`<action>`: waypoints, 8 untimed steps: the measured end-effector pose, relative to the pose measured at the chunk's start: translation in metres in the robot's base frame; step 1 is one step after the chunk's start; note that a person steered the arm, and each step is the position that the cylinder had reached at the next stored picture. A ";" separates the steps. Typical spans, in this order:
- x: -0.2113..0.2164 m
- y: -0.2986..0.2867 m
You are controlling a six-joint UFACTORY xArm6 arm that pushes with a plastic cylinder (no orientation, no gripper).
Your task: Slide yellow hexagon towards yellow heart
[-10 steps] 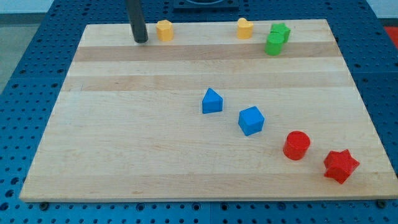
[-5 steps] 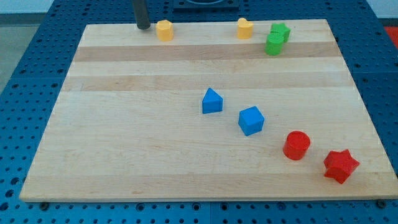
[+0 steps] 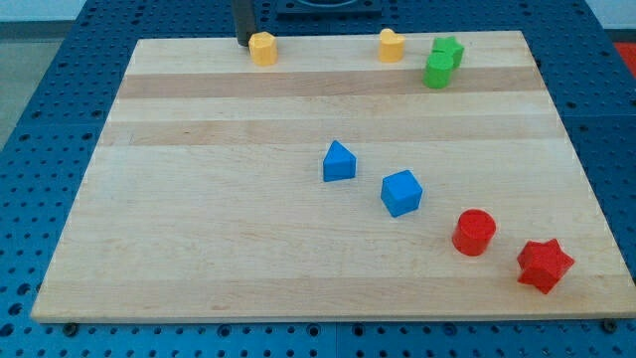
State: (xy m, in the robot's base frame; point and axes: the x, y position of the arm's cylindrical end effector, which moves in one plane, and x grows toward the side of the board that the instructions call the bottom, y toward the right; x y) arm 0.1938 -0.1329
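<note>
The yellow hexagon (image 3: 262,48) sits near the board's top edge, left of centre. The yellow heart (image 3: 392,45) sits on the same edge, well to the hexagon's right. My tip (image 3: 243,42) stands at the top edge, close against the hexagon's left side; I cannot tell whether they touch.
A green star (image 3: 449,50) and a green cylinder (image 3: 437,71) sit just right of the heart. A blue triangular block (image 3: 339,161) and a blue cube (image 3: 401,192) lie mid-board. A red cylinder (image 3: 474,232) and a red star (image 3: 545,265) lie at the bottom right. The wooden board (image 3: 199,219) rests on a blue perforated table.
My tip has moved up and to the right, from left of the hexagon to right beside it at the top edge. No block has moved.
</note>
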 end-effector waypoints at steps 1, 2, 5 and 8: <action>0.002 -0.018; 0.005 -0.018; 0.027 -0.013; 0.027 0.089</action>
State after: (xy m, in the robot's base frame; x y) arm 0.2212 -0.0437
